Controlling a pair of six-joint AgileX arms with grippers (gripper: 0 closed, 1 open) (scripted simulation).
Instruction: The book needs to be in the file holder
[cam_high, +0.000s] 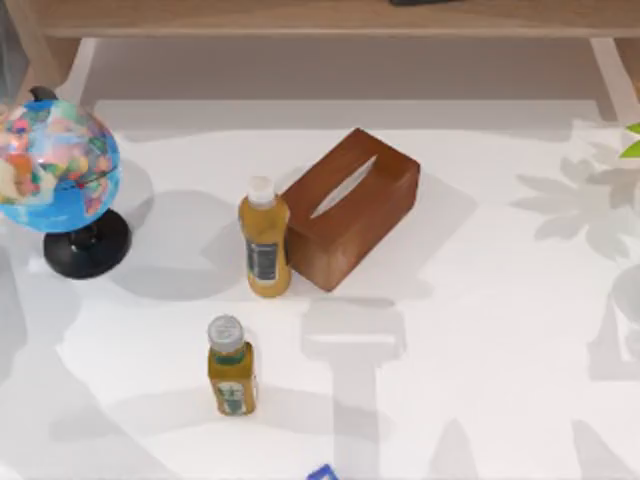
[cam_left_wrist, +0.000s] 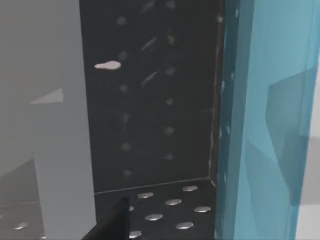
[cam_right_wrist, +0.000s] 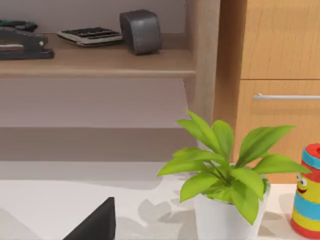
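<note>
The file holder (cam_left_wrist: 150, 100) is a dark perforated metal rack, seen close up in the left wrist view with its back wall and holed floor. A blue, glassy-looking slab (cam_left_wrist: 270, 125), probably the book, stands upright against the holder's side wall. A flat grey panel (cam_left_wrist: 45, 125) stands on the other side. A dark part of my left gripper (cam_left_wrist: 112, 225) sits low over the holder's floor. In the top view a small blue corner (cam_high: 322, 472) pokes in at the front edge. A dark part of my right gripper (cam_right_wrist: 95, 224) shows in the right wrist view, away from the holder.
On the table stand a globe (cam_high: 55, 165) at the left, a brown tissue box (cam_high: 350, 205) in the middle, and two yellow bottles (cam_high: 264, 245) (cam_high: 230, 368). A potted plant (cam_right_wrist: 225, 185) and a striped toy (cam_right_wrist: 309, 192) lie at the right, and a wooden shelf (cam_right_wrist: 100, 62) runs across the back.
</note>
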